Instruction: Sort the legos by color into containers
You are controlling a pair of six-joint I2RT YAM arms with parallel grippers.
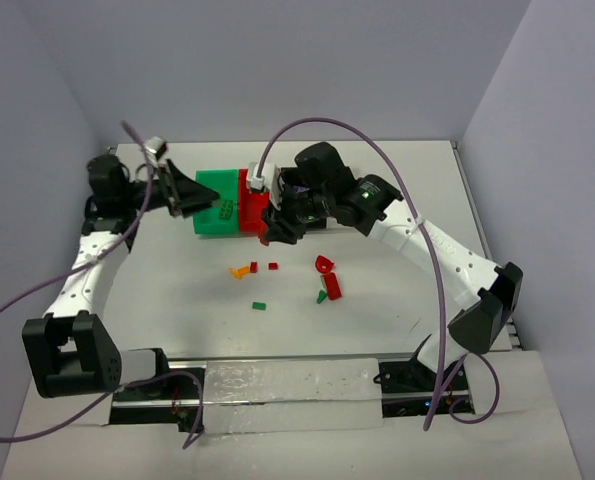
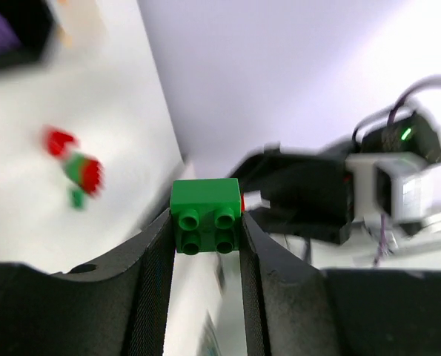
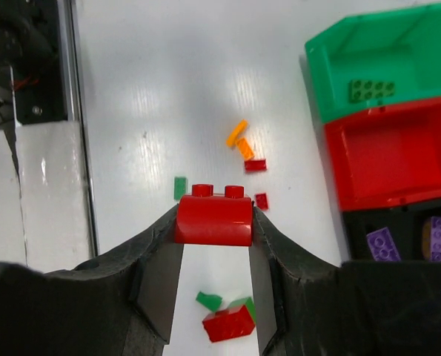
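Observation:
My left gripper (image 1: pixel 189 198) is shut on a green brick (image 2: pixel 205 215) and holds it at the left side of the green bin (image 1: pixel 212 180). My right gripper (image 1: pixel 277 228) is shut on a red rounded brick (image 3: pixel 213 219) and holds it above the table, next to the red bin (image 1: pixel 249 205). In the right wrist view the green bin (image 3: pixel 428 67) holds a green plate (image 3: pixel 371 89), the red bin (image 3: pixel 398 159) looks empty, and the black bin (image 3: pixel 353 245) holds purple plates (image 3: pixel 383 243). The clear white bin is out of view.
Loose legos lie on the table in front of the bins: orange pieces (image 1: pixel 240 270), small red ones (image 1: pixel 273 266), a green plate (image 1: pixel 259 306), and a red and green cluster (image 1: pixel 327 285). The right arm covers the row's right end.

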